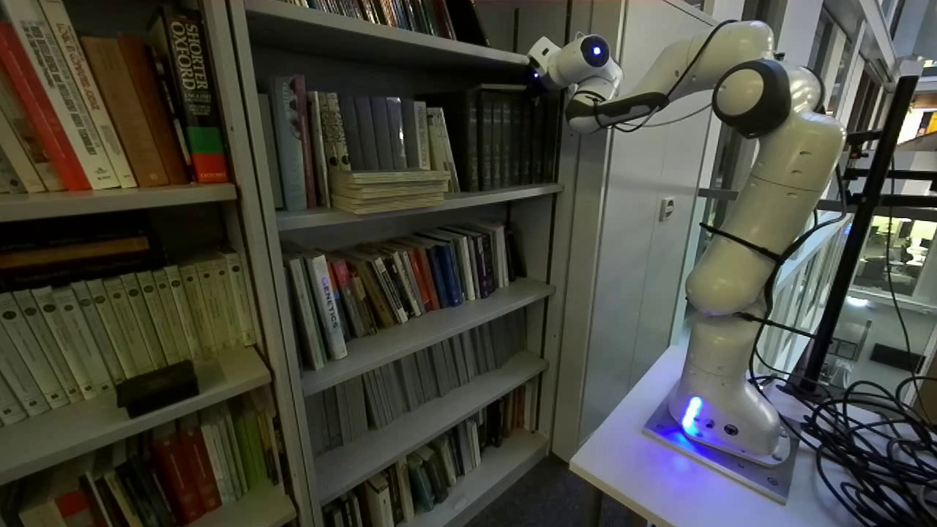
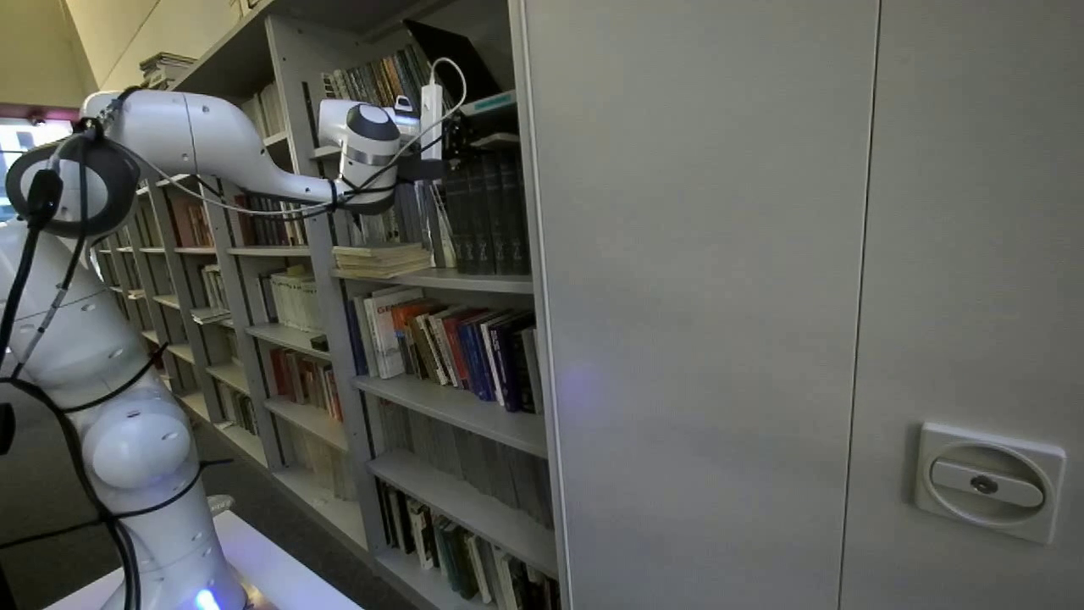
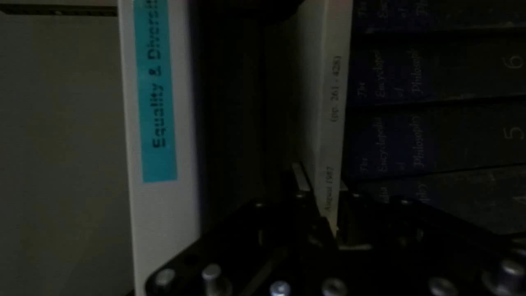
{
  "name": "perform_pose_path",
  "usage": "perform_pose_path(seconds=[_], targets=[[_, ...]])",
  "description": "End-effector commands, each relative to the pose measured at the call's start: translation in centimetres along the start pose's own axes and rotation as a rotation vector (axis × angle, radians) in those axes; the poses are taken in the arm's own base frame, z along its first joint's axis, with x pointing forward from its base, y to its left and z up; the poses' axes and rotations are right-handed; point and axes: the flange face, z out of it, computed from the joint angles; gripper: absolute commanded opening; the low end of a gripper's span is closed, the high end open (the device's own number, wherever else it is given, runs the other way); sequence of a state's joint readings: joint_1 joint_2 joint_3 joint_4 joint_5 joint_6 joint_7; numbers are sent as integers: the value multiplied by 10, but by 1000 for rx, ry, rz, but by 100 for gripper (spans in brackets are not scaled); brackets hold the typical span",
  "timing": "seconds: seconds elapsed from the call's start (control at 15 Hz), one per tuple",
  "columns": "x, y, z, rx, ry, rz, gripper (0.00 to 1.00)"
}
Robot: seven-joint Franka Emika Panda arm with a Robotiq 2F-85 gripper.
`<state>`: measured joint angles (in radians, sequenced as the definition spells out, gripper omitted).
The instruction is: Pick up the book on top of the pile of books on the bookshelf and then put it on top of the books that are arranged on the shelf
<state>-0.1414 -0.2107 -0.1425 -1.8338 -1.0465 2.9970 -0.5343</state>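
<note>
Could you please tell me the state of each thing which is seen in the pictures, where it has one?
Gripper: seems closed on the August 1987 book
August 1987 book: roughly flat, over the encyclopedia volumes; touching or not, cannot tell
Encyclopedia volumes: upright, side by side
Pile of books: stacked flat
GENETICS book: slightly tilted
Cupboard door: shut
Base light: lit blue
Cables on the table: loosely tangled

Grey cupbd (image 1: 651,183) near jaws; wht table (image 1: 622,454) & dk floor (image 1: 523,487) well below; windows (image 1: 834,51) well apart. Light dim.
</note>
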Motion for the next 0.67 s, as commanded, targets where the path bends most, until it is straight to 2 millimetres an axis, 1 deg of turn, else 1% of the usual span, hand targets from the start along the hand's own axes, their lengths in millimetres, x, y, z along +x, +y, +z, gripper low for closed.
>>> perform_pose_path(seconds=[0.0,0.27,0.6], targets=[[16,44,13,-103,68,44,3],[10,42,10,-96,76,87,3],[12,50,6,-140,110,70,3]])
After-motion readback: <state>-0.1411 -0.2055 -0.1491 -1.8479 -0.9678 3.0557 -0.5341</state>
